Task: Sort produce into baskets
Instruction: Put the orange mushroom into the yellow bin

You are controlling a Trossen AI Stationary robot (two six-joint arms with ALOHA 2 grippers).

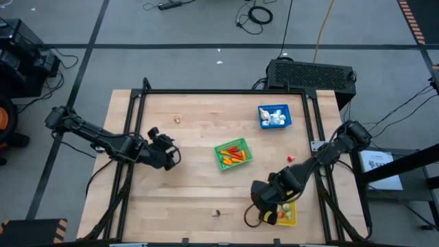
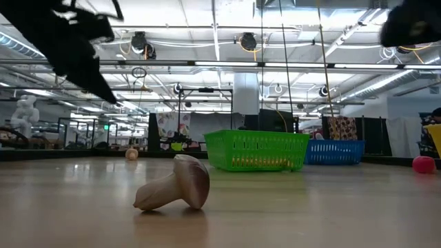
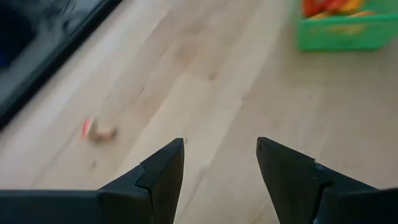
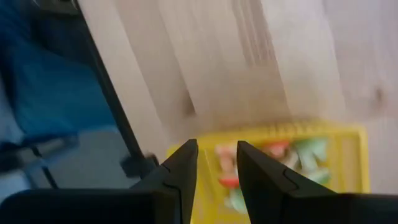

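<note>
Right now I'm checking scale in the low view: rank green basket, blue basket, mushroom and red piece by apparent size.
1. green basket
2. mushroom, though nearest the camera, so inflated
3. blue basket
4. red piece

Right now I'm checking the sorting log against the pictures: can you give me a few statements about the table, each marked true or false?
1. The green basket holds orange and red pieces. True.
2. The right gripper is over the blue basket. False: it is over the yellow basket.
3. A mushroom lies loose on the table. True.
4. The left gripper holds a piece. False: its fingers are open and empty.
5. A red piece lies outside the baskets. True.
</note>
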